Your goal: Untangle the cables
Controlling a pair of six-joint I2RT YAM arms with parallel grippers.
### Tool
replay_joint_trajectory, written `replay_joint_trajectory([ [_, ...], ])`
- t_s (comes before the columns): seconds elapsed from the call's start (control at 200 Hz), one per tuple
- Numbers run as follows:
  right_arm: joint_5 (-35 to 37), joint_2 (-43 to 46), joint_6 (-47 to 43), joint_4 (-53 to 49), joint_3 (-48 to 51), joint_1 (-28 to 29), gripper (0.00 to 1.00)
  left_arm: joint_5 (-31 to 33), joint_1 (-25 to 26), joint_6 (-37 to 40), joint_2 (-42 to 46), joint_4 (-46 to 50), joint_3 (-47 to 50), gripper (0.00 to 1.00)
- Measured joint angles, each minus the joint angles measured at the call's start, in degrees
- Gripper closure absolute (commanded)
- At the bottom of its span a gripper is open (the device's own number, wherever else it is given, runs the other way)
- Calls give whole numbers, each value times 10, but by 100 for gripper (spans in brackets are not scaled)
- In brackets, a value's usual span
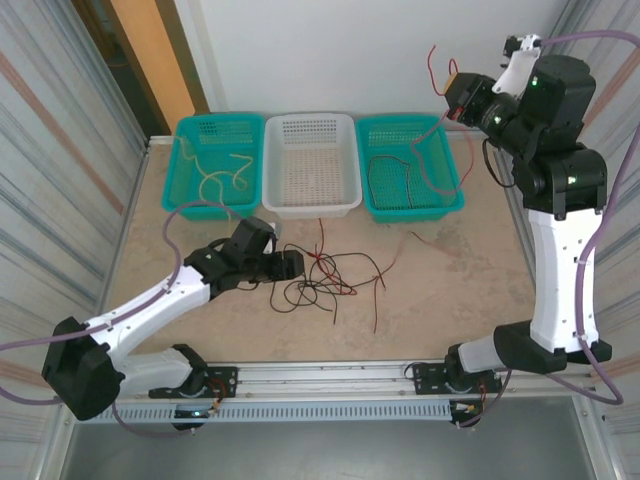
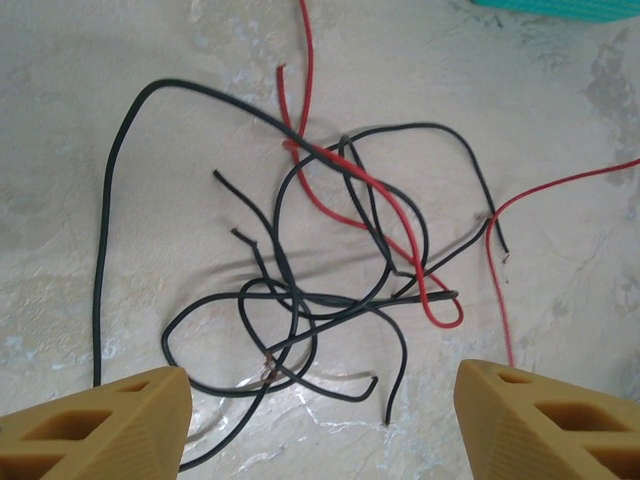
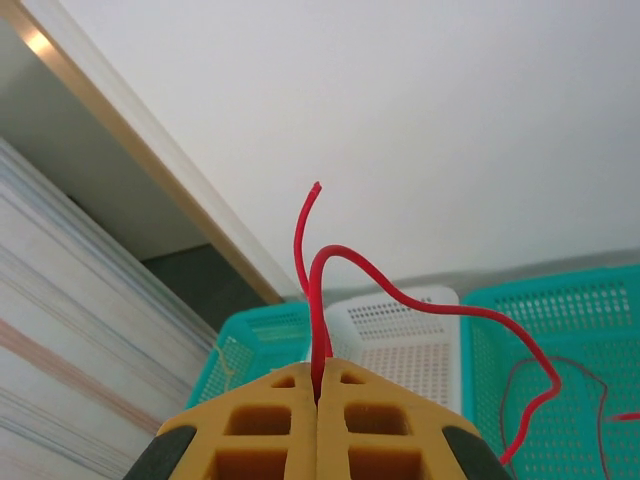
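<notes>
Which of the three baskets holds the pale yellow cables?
The left teal basket: the pale yellow cables lie in it; the right teal basket holds red and dark ones.

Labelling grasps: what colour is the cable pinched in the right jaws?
Red: the cable clamped in the shut right jaws. Clearest in the right wrist view.

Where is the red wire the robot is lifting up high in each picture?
Top view: the red wire is upper right, pinched in the right end effector, hanging over the right teal basket.
Right wrist view: centre, rising from the shut fingers, then curling right.
Left wrist view: different wires lie tangled on the table ahead of the open left end effector.
Shared landmark: the white basket, behind the wire in the right wrist view.
</notes>
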State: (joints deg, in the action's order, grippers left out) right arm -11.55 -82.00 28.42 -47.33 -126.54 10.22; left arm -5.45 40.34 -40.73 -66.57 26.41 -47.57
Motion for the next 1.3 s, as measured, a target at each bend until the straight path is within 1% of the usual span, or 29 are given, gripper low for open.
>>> replay_joint_trajectory([
  [0.2,-47,-68,-2,10,-86,-21,100,-6,1,0,28,-1,3,27],
  [0.326,-63,-75,-2,12,-86,-21,100,-10,3,0,34,-10,2,27],
  [0.491,-65,-72,-2,19,-86,-26,100,-19,3,0,37,-13,0,27],
  [0.692,-60,-78,-5,25,-54,-42,100,-24,3,3,82,-7,-19,25],
  [0.847,-47,-128,-11,27,-48,-52,100,-24,3,11,116,-4,-42,25],
  [0.962,-34,-176,-22,27,-47,-61,100,-24,3,16,125,-4,-45,24],
  [0.997,-27,-189,-24,27,-44,-64,94,-24,3,16,124,-3,-45,24],
  [1.077,-8,-212,-30,24,-31,-66,73,-24,3,18,123,0,-44,24],
  [1.178,18,-218,-36,20,23,-68,52,-24,3,20,119,0,-44,24],
  [1.203,28,-215,-37,19,46,-68,49,-24,3,20,117,0,-44,24],
  [1.238,37,-207,-38,22,80,-66,46,-24,3,20,114,0,-44,24],
  [1.298,58,-179,-38,35,169,-59,42,-24,3,20,109,-1,-43,24],
])
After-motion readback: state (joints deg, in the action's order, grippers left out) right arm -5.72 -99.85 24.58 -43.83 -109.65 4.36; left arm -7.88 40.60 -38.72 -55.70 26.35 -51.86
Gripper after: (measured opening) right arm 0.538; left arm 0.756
